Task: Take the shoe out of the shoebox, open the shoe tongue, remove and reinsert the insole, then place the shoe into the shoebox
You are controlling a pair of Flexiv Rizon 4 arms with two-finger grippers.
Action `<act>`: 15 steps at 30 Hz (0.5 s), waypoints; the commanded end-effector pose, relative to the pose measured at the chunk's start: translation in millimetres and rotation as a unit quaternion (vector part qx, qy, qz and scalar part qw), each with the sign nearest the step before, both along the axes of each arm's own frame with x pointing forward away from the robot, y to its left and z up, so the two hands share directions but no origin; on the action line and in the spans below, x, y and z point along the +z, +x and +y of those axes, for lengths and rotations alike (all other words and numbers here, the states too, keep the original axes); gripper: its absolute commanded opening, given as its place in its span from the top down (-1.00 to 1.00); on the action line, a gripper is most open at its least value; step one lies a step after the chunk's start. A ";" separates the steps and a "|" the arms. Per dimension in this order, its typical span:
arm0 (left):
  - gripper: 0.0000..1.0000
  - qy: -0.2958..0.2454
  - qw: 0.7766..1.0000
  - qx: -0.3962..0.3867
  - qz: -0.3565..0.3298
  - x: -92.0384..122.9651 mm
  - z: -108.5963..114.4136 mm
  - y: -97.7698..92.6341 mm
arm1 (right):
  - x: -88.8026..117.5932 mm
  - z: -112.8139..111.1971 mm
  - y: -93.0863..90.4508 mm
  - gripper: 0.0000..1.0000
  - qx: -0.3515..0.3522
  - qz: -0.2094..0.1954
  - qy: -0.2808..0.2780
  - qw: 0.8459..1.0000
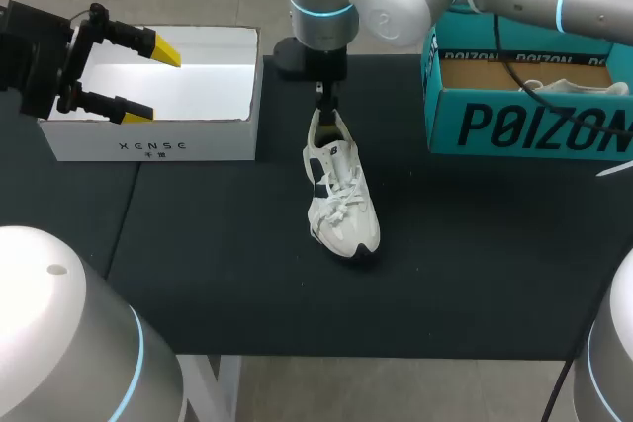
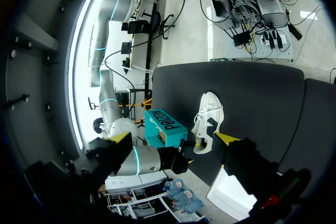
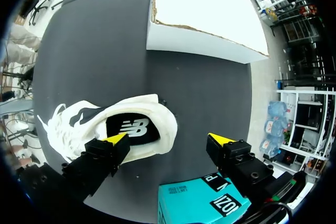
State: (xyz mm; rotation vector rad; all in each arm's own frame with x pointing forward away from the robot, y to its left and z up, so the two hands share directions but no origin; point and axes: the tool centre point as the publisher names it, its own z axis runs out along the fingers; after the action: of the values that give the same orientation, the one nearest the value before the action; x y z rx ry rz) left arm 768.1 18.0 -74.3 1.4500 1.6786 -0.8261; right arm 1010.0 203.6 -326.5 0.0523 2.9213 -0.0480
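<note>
A white sneaker (image 1: 341,190) with dark side patches lies on the black mat (image 1: 227,274) at the middle, toe toward the front edge. My right gripper (image 3: 168,140) hangs open just over its heel; one fingertip (image 3: 116,139) sits above the shoe opening, and the other is off to the side. The black insole (image 3: 131,128) shows inside the shoe (image 3: 105,129). In the head view the right gripper (image 1: 326,96) is at the heel end. My left gripper (image 1: 148,79) is held open over the empty white shoebox (image 1: 148,150) at the left, holding nothing.
A teal shoebox (image 1: 529,126) stands at the back right with another pale shoe (image 1: 569,86) in it. It lies close beside my right gripper, as the teal box (image 3: 199,203) shows. The white box (image 3: 205,19) lies to the back left of the sneaker.
</note>
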 end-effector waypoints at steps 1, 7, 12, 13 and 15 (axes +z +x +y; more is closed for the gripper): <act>-1.00 0.001 1.000 -0.001 0.000 0.3 -0.2 1.0 | -16.2 11.4 11.1 -0.86 0.000 0.006 -0.006 1.000; -1.00 0.001 1.000 -0.001 0.000 0.3 -0.2 1.0 | -27.9 11.0 21.6 -0.87 0.011 0.004 -0.011 1.000; -1.00 0.001 1.000 -0.001 0.000 0.3 -0.2 1.0 | -34.2 8.4 27.3 -0.73 0.019 0.004 -0.016 1.000; -1.00 0.001 1.000 -0.001 0.000 0.3 -0.2 1.0 | -34.9 7.6 28.1 -0.72 0.019 0.005 -0.015 1.000; -1.00 0.001 1.000 -0.001 0.000 0.3 -0.2 1.0 | -37.2 5.4 30.2 -0.69 0.018 0.006 -0.016 1.000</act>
State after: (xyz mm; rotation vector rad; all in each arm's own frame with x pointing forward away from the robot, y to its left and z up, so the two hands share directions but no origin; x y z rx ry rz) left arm 768.1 18.0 -74.3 1.4499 1.6786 -0.8261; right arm 1036.3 209.9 -359.7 -0.0058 2.9263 -0.0941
